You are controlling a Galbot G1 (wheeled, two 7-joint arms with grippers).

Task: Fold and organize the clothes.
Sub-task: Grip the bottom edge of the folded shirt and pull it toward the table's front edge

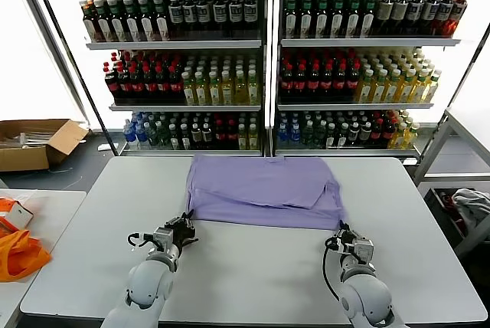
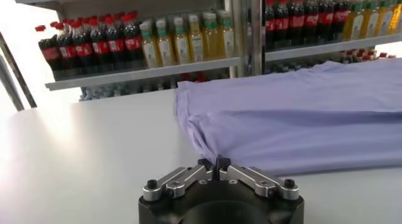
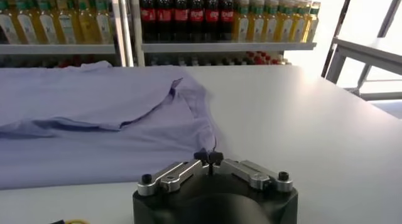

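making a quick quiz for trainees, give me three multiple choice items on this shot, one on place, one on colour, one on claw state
1. Where does the T-shirt lie?
A. far half of the grey table
B. on a shelf
C. in the cardboard box

2. What colour is it?
A. orange
B. lavender
C. green

3. How do the two claws stand?
A. both wide open
B. one open, one shut
C. both shut at the near hem corners

Answers:
1 A, it is spread flat near the table's far edge.
2 B, the fabric is light purple in every view.
3 C, the left claw and right claw have fingertips together at the hem.
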